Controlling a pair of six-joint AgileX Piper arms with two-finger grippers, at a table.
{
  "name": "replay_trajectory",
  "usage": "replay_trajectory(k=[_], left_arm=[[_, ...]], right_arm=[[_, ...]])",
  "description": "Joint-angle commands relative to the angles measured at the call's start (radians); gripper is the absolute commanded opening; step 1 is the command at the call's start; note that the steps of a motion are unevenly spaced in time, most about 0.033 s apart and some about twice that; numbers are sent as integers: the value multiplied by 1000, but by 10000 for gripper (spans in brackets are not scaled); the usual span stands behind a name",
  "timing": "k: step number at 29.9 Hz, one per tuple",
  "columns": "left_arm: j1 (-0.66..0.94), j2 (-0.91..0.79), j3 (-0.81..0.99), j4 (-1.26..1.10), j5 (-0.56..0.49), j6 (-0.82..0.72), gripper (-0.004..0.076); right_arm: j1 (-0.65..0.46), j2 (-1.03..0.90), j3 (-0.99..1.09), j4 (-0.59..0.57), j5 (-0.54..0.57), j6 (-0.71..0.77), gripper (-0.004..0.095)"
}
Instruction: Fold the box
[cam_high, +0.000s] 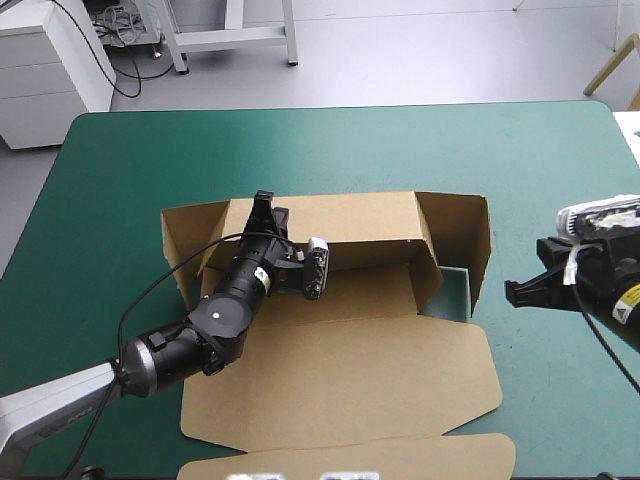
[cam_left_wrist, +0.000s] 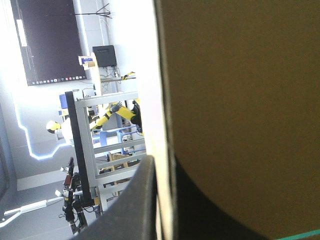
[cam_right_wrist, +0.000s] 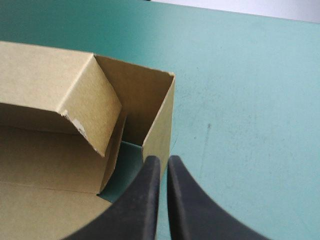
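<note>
The brown box (cam_high: 350, 370) lies in the middle of the table. Its back and both side walls are raised, and the lid panel lies flat toward the near edge. My left gripper (cam_high: 262, 212) reaches across the box floor to the left part of the back wall. In the left wrist view this gripper (cam_left_wrist: 161, 165) is shut on the box wall (cam_left_wrist: 240, 100), whose pale edge shows between the black fingers. My right gripper (cam_high: 512, 293) hovers just outside the box's right wall. The right wrist view shows it (cam_right_wrist: 164, 162) shut and empty, pointing at the wall's near corner (cam_right_wrist: 159, 125).
A tuck flap (cam_high: 350, 460) of the lid reaches the table's near edge. Bare teal-green cover (cam_high: 560, 180) stretches to the right of the box and beyond it. A small patch of cover (cam_high: 455, 290) shows inside the box's right corner.
</note>
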Motion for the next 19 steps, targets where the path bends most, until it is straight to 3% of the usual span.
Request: replay_trajectory(k=[1, 6, 8, 19], left_arm=[[-26, -6, 17, -26, -27, -59, -10], [-86, -9, 17, -7, 18, -60, -10], [-103, -9, 17, -7, 41, -60, -10], [-105, -9, 26, 12, 75, -126, -10]], right_arm=[[-4, 17, -124, -12, -23, -30, 235], [-4, 67, -258, -16, -18, -44, 620], [-4, 99, -302, -21, -21, -47, 715], [-4, 366, -536, -23, 13, -52, 738]])
